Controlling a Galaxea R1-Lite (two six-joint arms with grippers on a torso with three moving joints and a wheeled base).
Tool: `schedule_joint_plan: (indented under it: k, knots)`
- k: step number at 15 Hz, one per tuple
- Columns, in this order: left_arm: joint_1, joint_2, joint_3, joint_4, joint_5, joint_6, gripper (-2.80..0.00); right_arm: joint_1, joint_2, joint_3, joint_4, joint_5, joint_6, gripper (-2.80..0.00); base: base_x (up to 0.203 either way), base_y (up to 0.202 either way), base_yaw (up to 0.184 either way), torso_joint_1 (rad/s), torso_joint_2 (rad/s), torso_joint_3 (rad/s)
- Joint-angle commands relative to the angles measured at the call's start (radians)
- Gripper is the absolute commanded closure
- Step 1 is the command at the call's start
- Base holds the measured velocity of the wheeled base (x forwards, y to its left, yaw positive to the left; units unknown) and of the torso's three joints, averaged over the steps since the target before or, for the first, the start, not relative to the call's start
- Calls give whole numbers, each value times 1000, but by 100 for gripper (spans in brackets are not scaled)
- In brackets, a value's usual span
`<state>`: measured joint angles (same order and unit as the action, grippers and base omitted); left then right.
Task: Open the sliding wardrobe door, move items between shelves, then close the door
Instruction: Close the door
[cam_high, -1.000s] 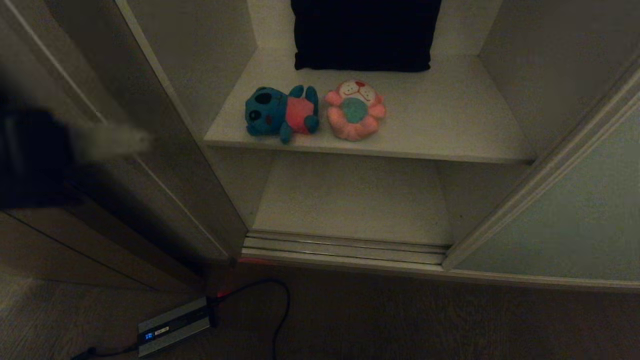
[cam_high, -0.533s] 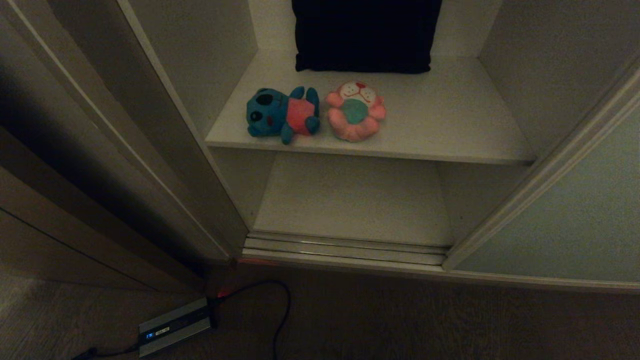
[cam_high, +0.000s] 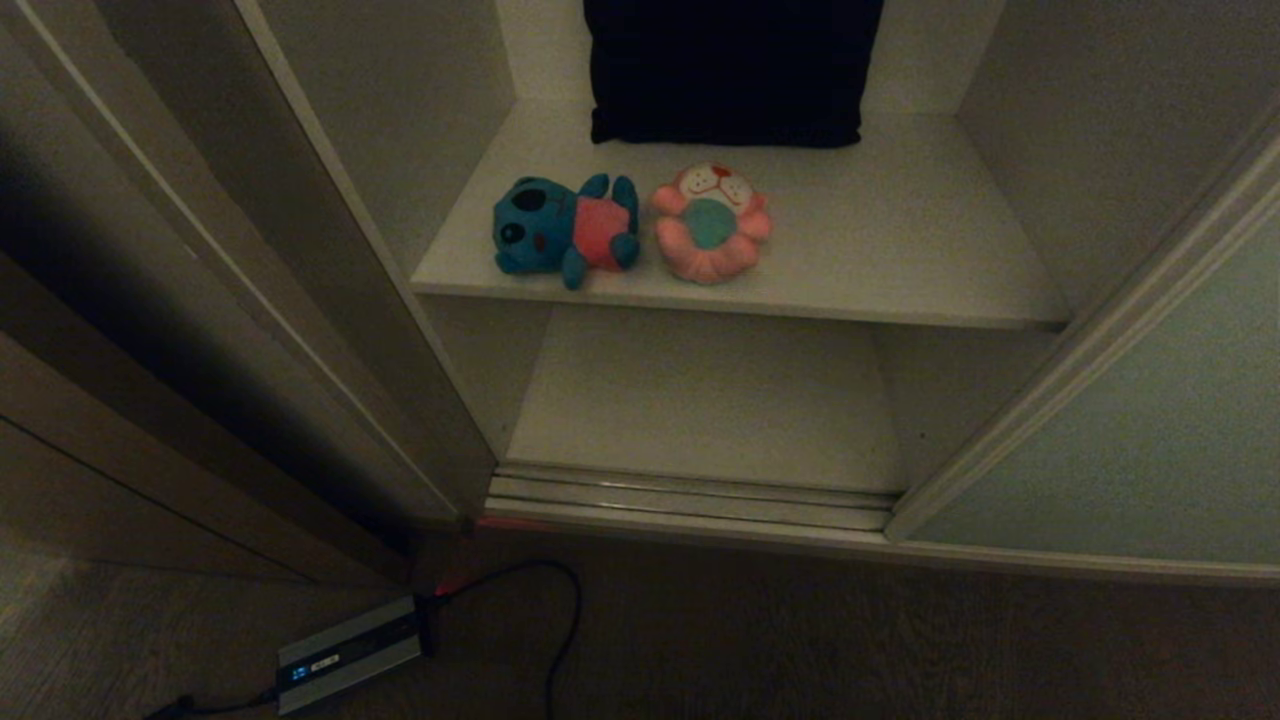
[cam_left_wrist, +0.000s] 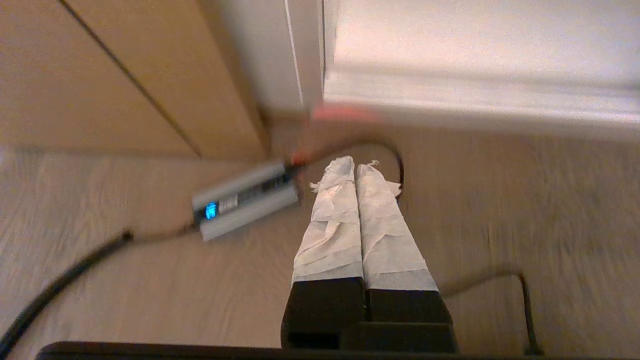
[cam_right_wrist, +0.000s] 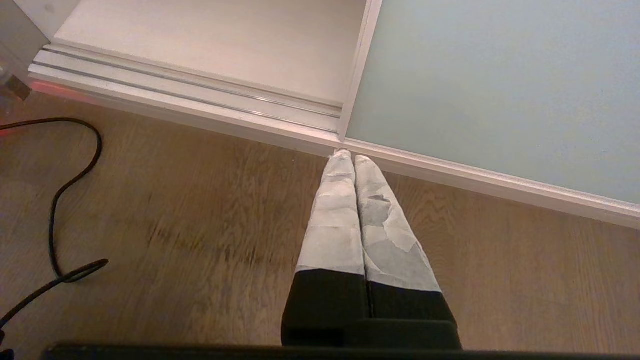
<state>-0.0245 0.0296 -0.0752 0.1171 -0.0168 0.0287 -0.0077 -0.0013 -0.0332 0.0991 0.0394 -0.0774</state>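
Note:
The wardrobe stands open. A teal-blue plush toy in a pink shirt and a pink plush toy with a white face lie side by side near the front of the upper shelf. The lower shelf is bare. To the right stands the grey-green sliding door, also in the right wrist view. Neither arm shows in the head view. My left gripper hangs shut and empty over the wood floor. My right gripper is shut and empty, low beside the door's bottom corner.
A dark cushion stands upright at the back of the upper shelf. The ribbed metal track runs along the wardrobe's floor edge. A power adapter with a black cable lies on the floor, front left. A brown side panel stands left.
A second ago my left arm showed as a blur at the left edge of the head view; it has since dropped out of that view. The toys and door have not moved.

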Motion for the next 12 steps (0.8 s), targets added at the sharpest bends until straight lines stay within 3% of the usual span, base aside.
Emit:
schedule_joint_plan:
  k: [1, 4, 8, 12]
  knots:
    - [5, -28, 39, -36, -2, 28, 0, 0, -2, 1, 1, 1, -1, 0, 0, 0, 0, 0, 0, 0]
    - [5, -30, 41, -40, -5, 69, 0, 0, -1, -1, 1, 1, -1, 0, 0, 0, 0, 0, 0, 0]
    - [5, -30, 45, -49, 3, 23, 0, 0, -1, 0, 1, 1, -1, 0, 0, 0, 0, 0, 0, 0]
    - [5, -30, 45, -50, 3, 20, 0, 0, 0, -1, 1, 1, -1, 0, 0, 0, 0, 0, 0, 0]
